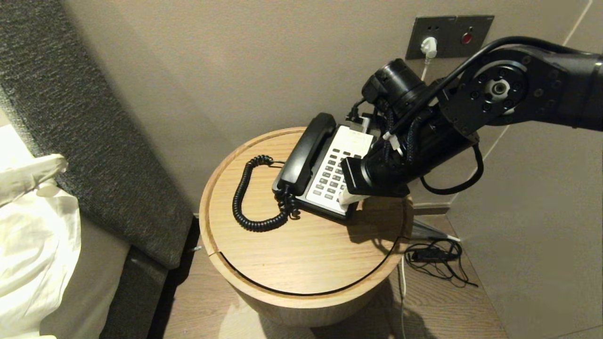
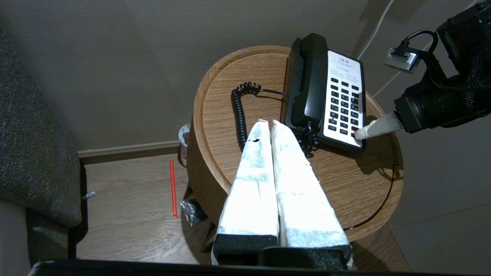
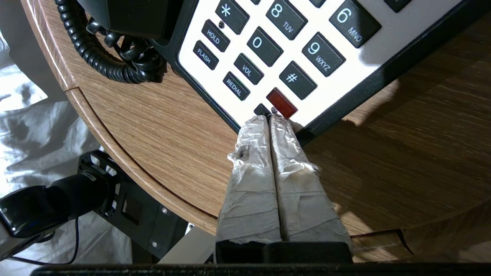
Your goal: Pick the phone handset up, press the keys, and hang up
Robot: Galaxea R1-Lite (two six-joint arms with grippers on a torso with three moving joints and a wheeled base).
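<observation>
I see right gripper (image 3: 270,119) closed, empty, tips touching near-right keypad corner of black-and-white desk phone (image 1: 337,172). Black handset (image 1: 305,154) cradled, phone's left side. Left gripper (image 2: 268,124) closed, by the white bedding, left of table.

Round wooden table (image 1: 301,254), wall socket (image 1: 447,35)

My right gripper (image 3: 270,119) fingers: wrinkled white tape wrap, matt, slightly grimy. Left gripper (image 2: 268,124): same tape, smoother. Phone (image 1: 330,172): glossy black plastic, matt white keypad face. Handset (image 1: 306,153): smooth, shiny black. Coiled cord (image 1: 249,197): rubbery. Table (image 1: 301,254): matt wood grain.
</observation>
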